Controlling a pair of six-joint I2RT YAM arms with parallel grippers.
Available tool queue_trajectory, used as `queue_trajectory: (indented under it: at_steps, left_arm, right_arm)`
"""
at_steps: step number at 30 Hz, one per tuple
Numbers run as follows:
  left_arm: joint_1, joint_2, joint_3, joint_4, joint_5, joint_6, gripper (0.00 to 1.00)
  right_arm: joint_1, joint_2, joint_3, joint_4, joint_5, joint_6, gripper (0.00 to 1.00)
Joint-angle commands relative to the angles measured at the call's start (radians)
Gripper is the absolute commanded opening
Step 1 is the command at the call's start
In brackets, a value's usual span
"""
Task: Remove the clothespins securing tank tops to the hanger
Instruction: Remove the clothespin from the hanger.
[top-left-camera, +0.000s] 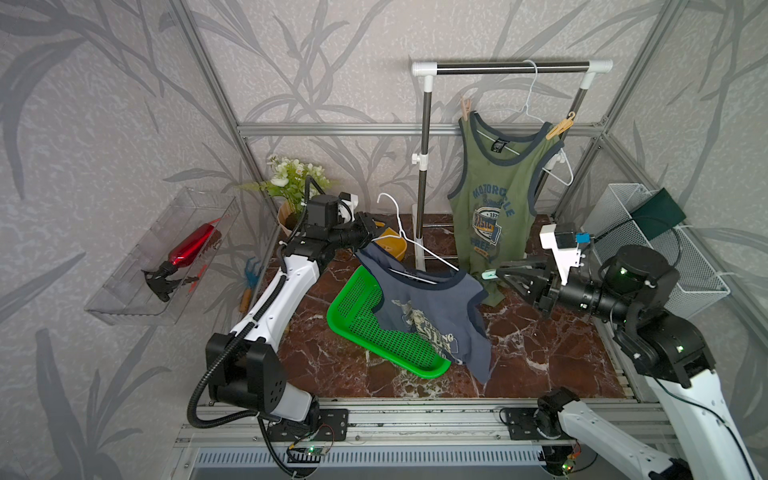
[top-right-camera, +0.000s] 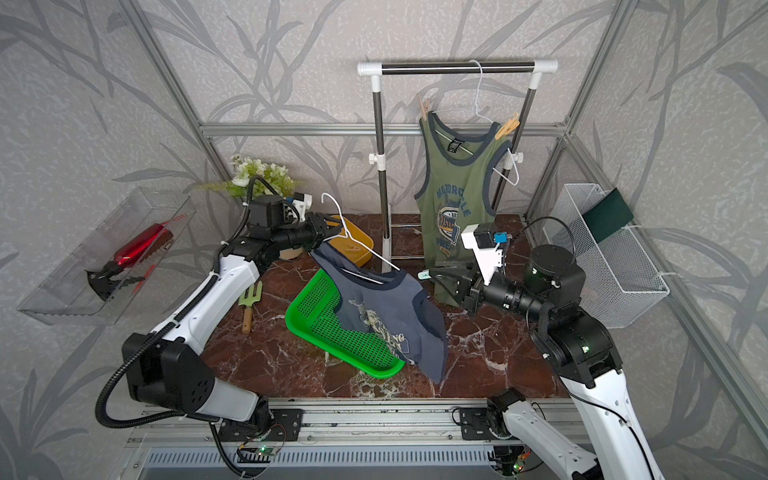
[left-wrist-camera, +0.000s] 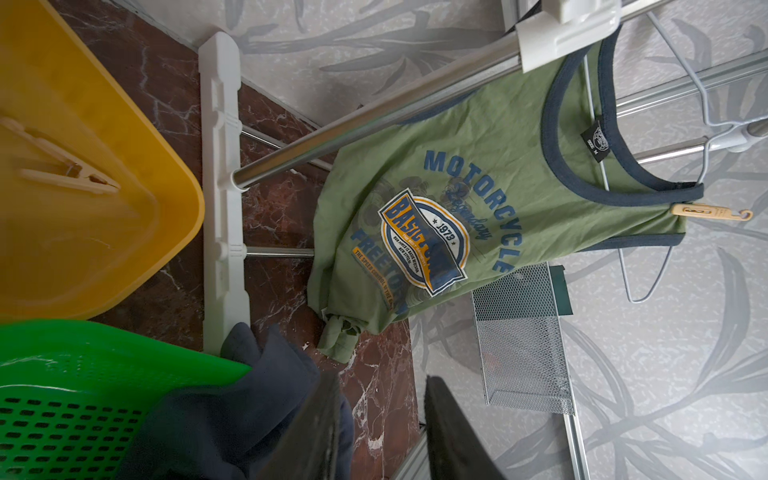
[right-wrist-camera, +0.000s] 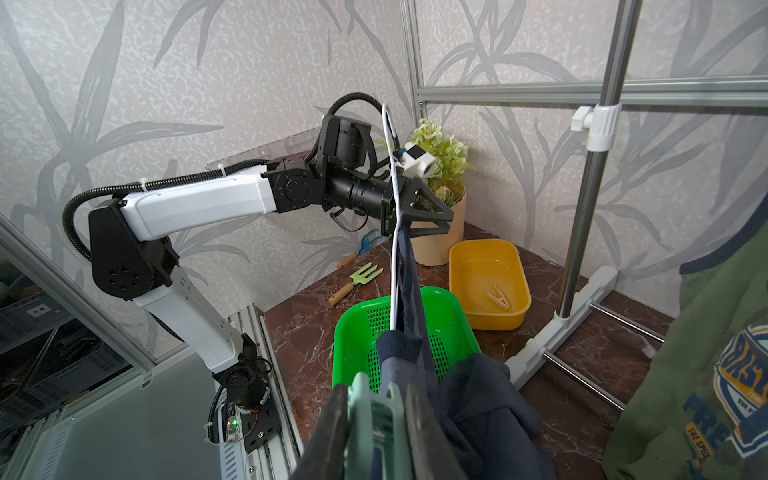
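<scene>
My right gripper (right-wrist-camera: 376, 415) is shut on a pale mint clothespin (top-left-camera: 489, 274) just off the shoulder of the slate-blue tank top (top-left-camera: 432, 307). That top hangs on a white hanger (top-left-camera: 419, 245) above the green basket. My left gripper (top-left-camera: 374, 235) is at the hanger's other end; its jaws stand apart with bare floor between them, and blue cloth (left-wrist-camera: 232, 407) lies against one finger. The olive-green tank top (top-left-camera: 490, 199) hangs from the rack, with a tan clothespin on each shoulder (top-left-camera: 466, 107) (top-left-camera: 561, 126). Another tan clothespin (right-wrist-camera: 500, 297) lies in the yellow bin.
A green basket (top-left-camera: 374, 328) lies tilted on the marble floor under the blue top. The yellow bin (right-wrist-camera: 490, 286) and the rack's foot (right-wrist-camera: 557, 345) stand behind it. A wire basket (top-left-camera: 665, 249) is at the right wall; a flower pot (top-left-camera: 291, 183) and hand rake (top-right-camera: 249, 303) are at the left.
</scene>
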Motion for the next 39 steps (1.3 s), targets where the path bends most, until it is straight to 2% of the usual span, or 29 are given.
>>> queue_trajectory:
  at_steps: [1, 7, 14, 21, 24, 29, 39]
  left_arm:
    - [0.020, -0.064, -0.018, 0.002, 0.013, 0.016, 0.00]
    - [0.035, -0.106, -0.041, -0.054, 0.031, 0.051, 0.00]
    - [0.052, -0.176, -0.074, -0.102, 0.041, 0.072, 0.00]
    - [0.054, -0.252, -0.170, -0.103, 0.037, 0.077, 0.00]
    - [0.054, -0.274, -0.217, -0.104, 0.040, 0.088, 0.00]
    - [0.054, -0.295, -0.259, -0.122, 0.042, 0.125, 0.00]
    - [0.054, -0.317, -0.331, -0.102, 0.058, 0.142, 0.00]
  right_arm:
    - [0.005, 0.017, 0.042, -0.047, 0.028, -0.036, 0.12]
    - [0.005, 0.176, 0.083, -0.047, -0.014, -0.068, 0.14]
    - [-0.007, 0.370, 0.155, 0.074, -0.075, -0.065, 0.14]
    - [-0.010, 0.607, 0.239, 0.197, -0.167, -0.014, 0.14]
    - [0.021, 0.729, 0.281, 0.198, -0.161, -0.044, 0.14]
    - [0.113, 0.983, 0.461, 0.118, -0.099, -0.123, 0.14]
    - [0.140, 1.493, 0.950, 0.050, 0.044, -0.093, 0.14]
